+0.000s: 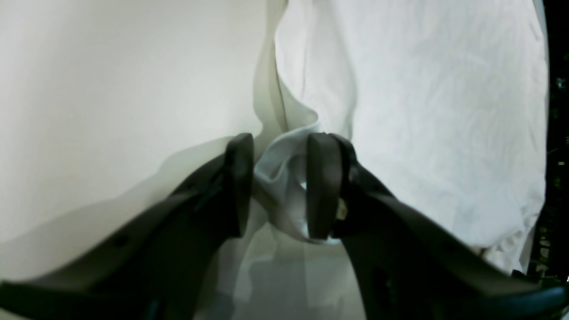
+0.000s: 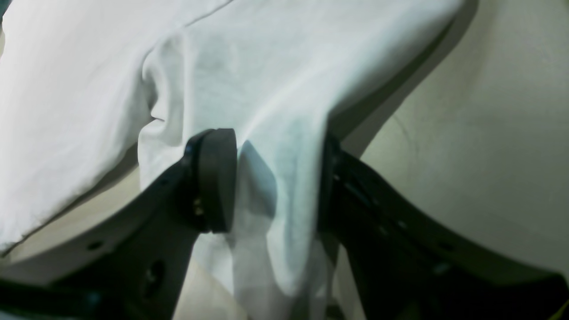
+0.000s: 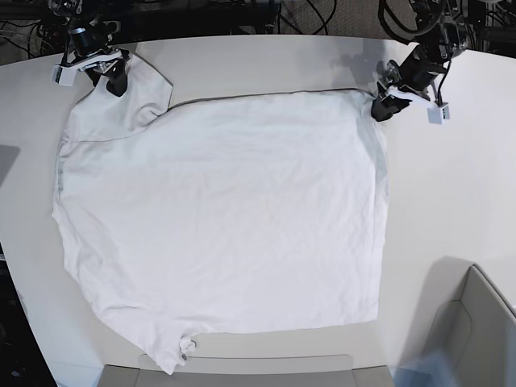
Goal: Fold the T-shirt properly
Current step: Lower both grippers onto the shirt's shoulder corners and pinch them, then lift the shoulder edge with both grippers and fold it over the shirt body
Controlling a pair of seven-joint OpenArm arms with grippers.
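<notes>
The white T-shirt (image 3: 226, 218) lies spread flat and wrinkly over the table (image 3: 451, 210). A small dark spot, perhaps the tag (image 3: 186, 346), shows at its near edge. My left gripper (image 3: 381, 108) is at the shirt's far right corner. In the left wrist view the shirt (image 1: 444, 111) is bunched between that gripper's (image 1: 280, 186) pads and lifted a little. My right gripper (image 3: 113, 81) is at the far left corner, on a sleeve-like flap. In the right wrist view the shirt (image 2: 89, 89) fills that gripper's (image 2: 275, 182) gap and drapes over one finger.
A grey bin (image 3: 484, 330) stands at the near right corner. A grey strip (image 3: 242, 375) runs along the near edge under the shirt. Cables and dark equipment (image 3: 242, 12) lie beyond the far edge. The table's bare surface (image 1: 111, 89) shows beside the shirt.
</notes>
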